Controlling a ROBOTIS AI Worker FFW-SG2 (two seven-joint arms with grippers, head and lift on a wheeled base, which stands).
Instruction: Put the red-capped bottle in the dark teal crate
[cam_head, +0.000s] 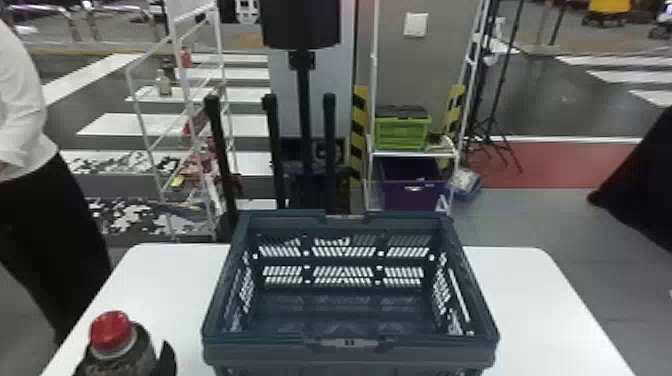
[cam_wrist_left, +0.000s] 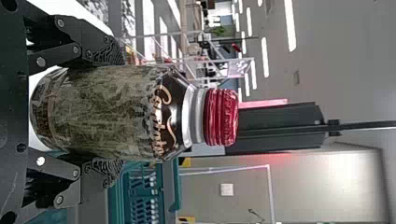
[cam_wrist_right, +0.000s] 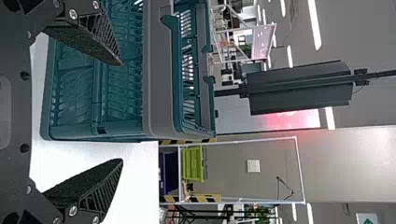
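At the lower left of the head view, my left gripper (cam_head: 168, 358) has a dark finger at the side of the upright red-capped bottle (cam_head: 111, 332). In the left wrist view both fingers of the left gripper (cam_wrist_left: 109, 112) press against the body of the bottle (cam_wrist_left: 135, 112), its red cap clear of them. The dark teal crate (cam_head: 350, 350) stands open-topped in the middle of the white table, right of the bottle. My right gripper (cam_wrist_right: 121, 112) is open with nothing between its fingers, near the side of the crate (cam_wrist_right: 161, 74).
The white table (cam_head: 530, 300) extends on both sides of the crate. Behind it are a black stand (cam_head: 304, 100) and a white rack holding a green crate (cam_head: 402, 132) and a purple bin (cam_head: 412, 195). A person stands at the far left.
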